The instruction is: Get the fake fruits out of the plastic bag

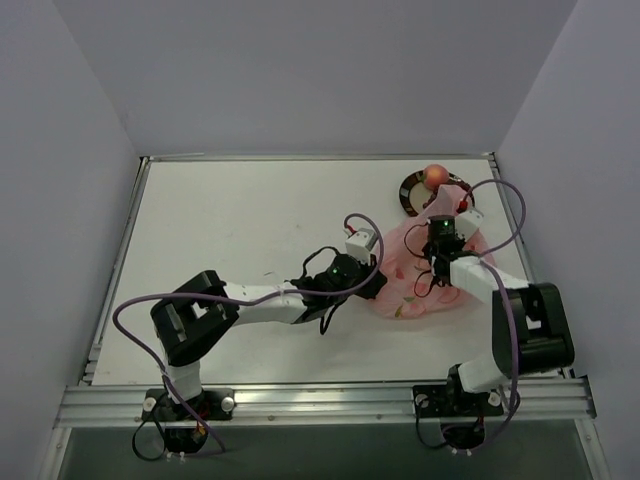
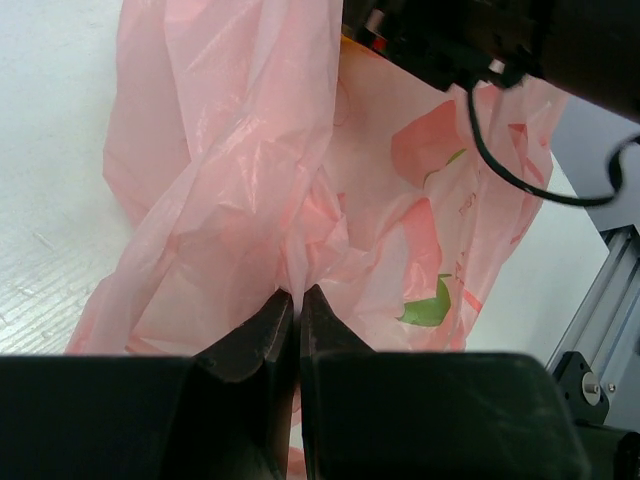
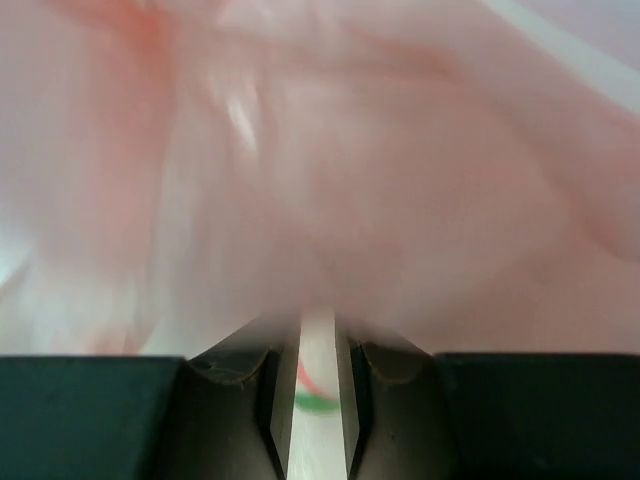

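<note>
The pink plastic bag (image 1: 412,292) lies crumpled at the right of the table, between my two grippers. My left gripper (image 1: 374,276) is at its left side, and in the left wrist view it (image 2: 297,293) is shut on a gathered fold of the bag (image 2: 250,150). My right gripper (image 1: 441,238) reaches down into the bag's top. In the right wrist view its jaws (image 3: 318,320) stand nearly together, with blurred pink film (image 3: 350,150) bunched over the tips and a printed strip of the bag in the narrow gap. Two fake fruits, a pink-orange peach (image 1: 434,177) and a bunch of dark red grapes, rest on the plate (image 1: 407,191). Any other fruits are hidden.
The dark-rimmed plate sits just behind the bag, near the back right wall. A metal rail (image 1: 320,400) runs along the table's near edge. My right arm (image 2: 480,40) and its cable hang over the bag in the left wrist view.
</note>
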Controlling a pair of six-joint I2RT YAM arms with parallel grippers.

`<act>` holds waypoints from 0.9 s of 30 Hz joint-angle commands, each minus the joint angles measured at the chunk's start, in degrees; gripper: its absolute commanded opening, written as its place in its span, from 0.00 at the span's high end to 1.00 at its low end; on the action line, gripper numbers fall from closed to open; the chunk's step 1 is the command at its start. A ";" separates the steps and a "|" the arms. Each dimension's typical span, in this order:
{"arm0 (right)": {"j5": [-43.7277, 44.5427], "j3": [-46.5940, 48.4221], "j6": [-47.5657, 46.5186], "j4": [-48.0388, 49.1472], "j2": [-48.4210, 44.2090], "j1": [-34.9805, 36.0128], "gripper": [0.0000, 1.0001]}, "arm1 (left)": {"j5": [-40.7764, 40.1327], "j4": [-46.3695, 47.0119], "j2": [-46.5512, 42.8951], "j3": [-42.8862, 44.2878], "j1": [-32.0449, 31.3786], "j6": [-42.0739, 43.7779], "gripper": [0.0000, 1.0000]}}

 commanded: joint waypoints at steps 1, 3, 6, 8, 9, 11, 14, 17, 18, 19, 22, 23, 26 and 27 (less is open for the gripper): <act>-3.12 -4.94 0.46 -1.87 -9.15 1.65 0.83 | -0.01 0.54 -1.33 3.82 -0.54 1.14 0.98; -5.13 -7.75 0.99 -3.27 -15.01 3.06 0.85 | -0.28 0.54 -1.42 3.99 -0.54 1.14 0.98; -6.99 -12.33 2.48 -7.05 -24.17 4.64 0.86 | -0.46 0.72 -1.42 4.61 -0.54 1.23 0.98; -7.87 -14.97 3.36 -10.22 -31.09 5.17 0.87 | -0.46 0.72 -1.68 4.79 -0.54 1.32 0.98; -7.96 -15.50 3.71 -11.18 -32.97 5.35 0.87 | -0.54 0.72 -2.12 4.79 -0.63 1.32 0.98; -5.33 -16.20 3.89 -12.86 -35.70 5.00 0.79 | -0.80 0.72 -2.56 4.35 -0.81 1.67 0.98; -4.79 -13.24 2.23 -12.60 -30.56 4.03 0.66 | -0.81 0.89 -3.17 3.47 -1.07 1.49 0.98; -5.58 -9.11 0.12 -8.66 -21.95 3.86 0.66 | -0.81 0.81 -3.96 2.94 -1.51 1.41 0.98; -5.76 -7.95 -0.24 -6.64 -19.91 3.86 0.65 | -0.81 0.72 -4.14 2.77 -1.60 1.49 0.98; -5.50 -7.07 -0.50 -5.41 -17.89 3.86 0.65 | -0.81 0.63 -4.05 2.76 -1.77 1.67 0.98; -1.21 -3.29 -1.82 -2.67 -10.15 3.59 0.66 | -0.11 0.98 -3.27 2.85 -2.04 1.50 0.98; 0.03 -2.15 -2.00 -2.58 -6.39 3.33 0.65 | 0.16 1.16 -3.09 2.85 -2.04 1.41 0.98; 5.48 0.49 -2.44 -1.44 -2.15 2.27 0.56 | 0.77 1.86 -2.74 2.85 -2.13 1.14 0.98; 4.79 1.02 -2.35 -0.48 -1.53 1.32 0.50 | 0.86 2.03 -2.74 2.85 -2.13 1.23 0.98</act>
